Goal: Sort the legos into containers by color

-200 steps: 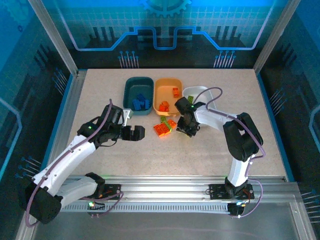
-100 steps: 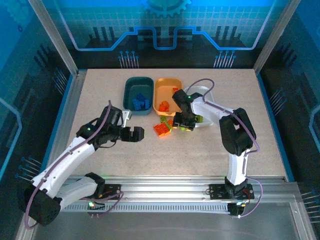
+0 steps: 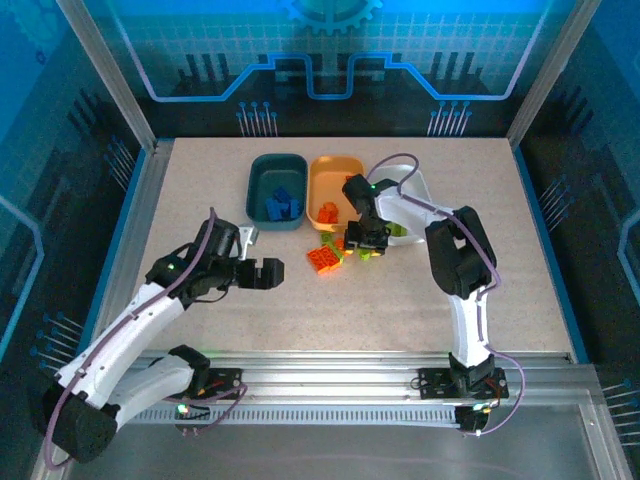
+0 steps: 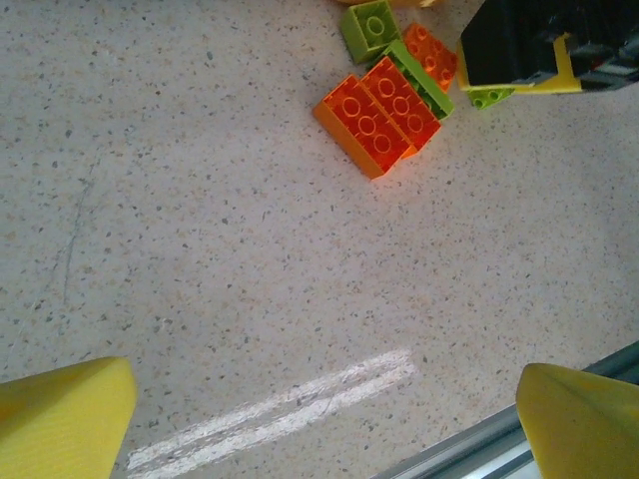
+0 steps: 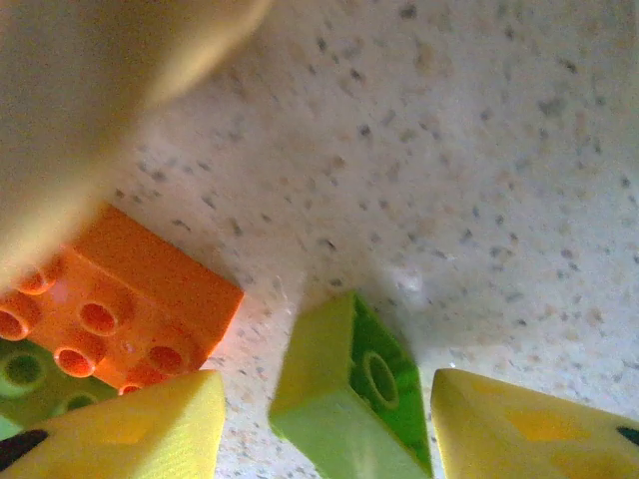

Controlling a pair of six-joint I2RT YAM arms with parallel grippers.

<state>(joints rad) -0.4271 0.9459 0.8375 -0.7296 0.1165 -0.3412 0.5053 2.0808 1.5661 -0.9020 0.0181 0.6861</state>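
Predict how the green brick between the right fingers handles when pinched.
The green brick looks like rigid moulded plastic, so it probably won't flex. Glossy faces may slip. It lies tilted, stud sideways, so a nudge could likely tip it.

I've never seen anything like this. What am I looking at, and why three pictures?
These are two robot arms on a table. The wide picture comes from a camera overhead; the close-ups come from a camera on each wrist, and the yellow wedges are that arm's own fingers. A teal tub with blue bricks, an orange tub with orange bricks and a white tub stand there; loose orange bricks and lime green bricks lie before them. The left gripper is open and empty. The right gripper straddles a lime green brick, jaws open.
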